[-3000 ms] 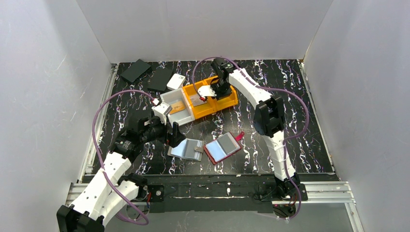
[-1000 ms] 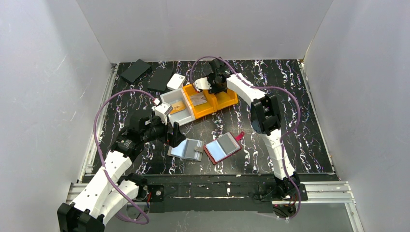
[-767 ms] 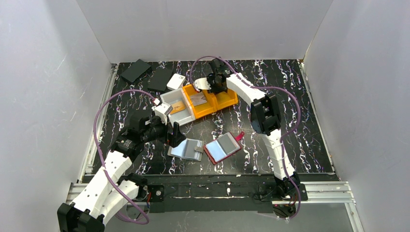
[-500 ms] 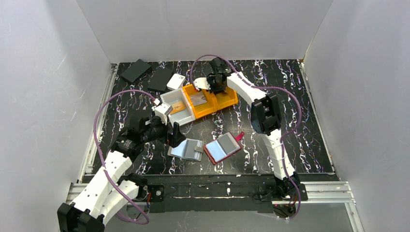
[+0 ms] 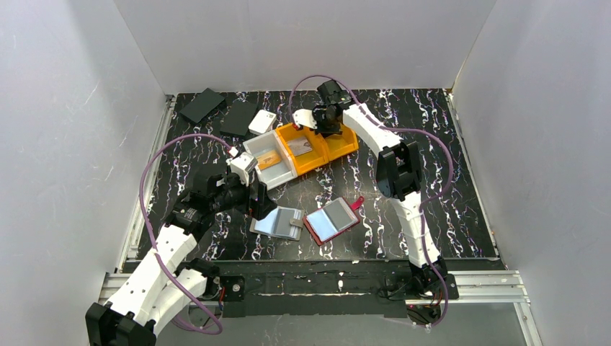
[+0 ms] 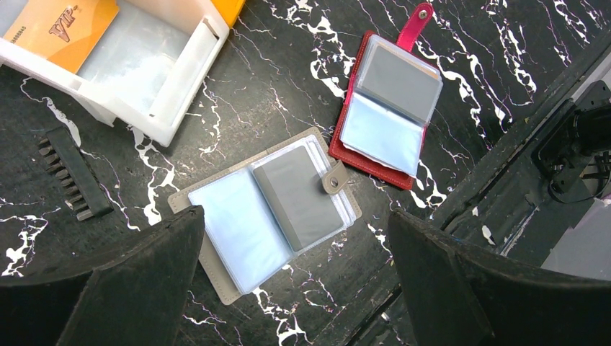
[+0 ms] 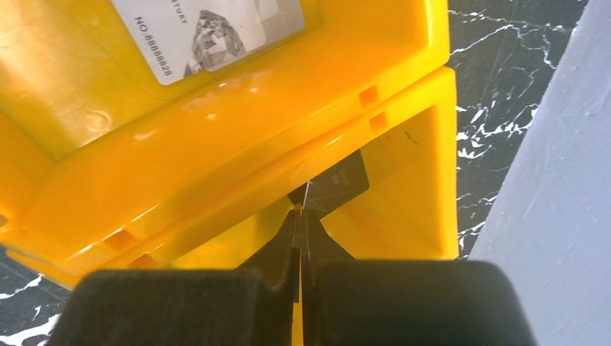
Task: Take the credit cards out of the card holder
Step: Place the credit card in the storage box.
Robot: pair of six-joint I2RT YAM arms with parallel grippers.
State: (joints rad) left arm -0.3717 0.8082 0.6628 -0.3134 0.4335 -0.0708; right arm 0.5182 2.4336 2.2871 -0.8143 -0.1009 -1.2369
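A beige card holder (image 6: 266, 209) lies open on the black marbled table, showing clear sleeves and a grey card; it also shows in the top view (image 5: 279, 222). A red card holder (image 6: 385, 108) lies open to its right (image 5: 331, 220). My left gripper (image 6: 295, 288) is open wide and empty, hovering above the beige holder (image 5: 257, 198). My right gripper (image 7: 301, 209) is shut just above a thin dark card (image 7: 339, 180) inside the right yellow bin (image 7: 411, 187), at the back (image 5: 328, 124). A silver card (image 7: 209, 32) lies in the left yellow bin (image 5: 301, 146).
A white bin (image 6: 180, 79) left of the yellow ones holds an orange card (image 6: 61, 29). A black toothed strip (image 6: 72, 176) lies near it. Two black pads (image 5: 202, 104) (image 5: 239, 117) and a small white box (image 5: 262, 121) sit at the back left. A metal rail (image 5: 317, 281) runs along the front.
My right gripper has moved slightly at the right yellow bin, and the yellow bins have shifted slightly. The left arm has not moved.
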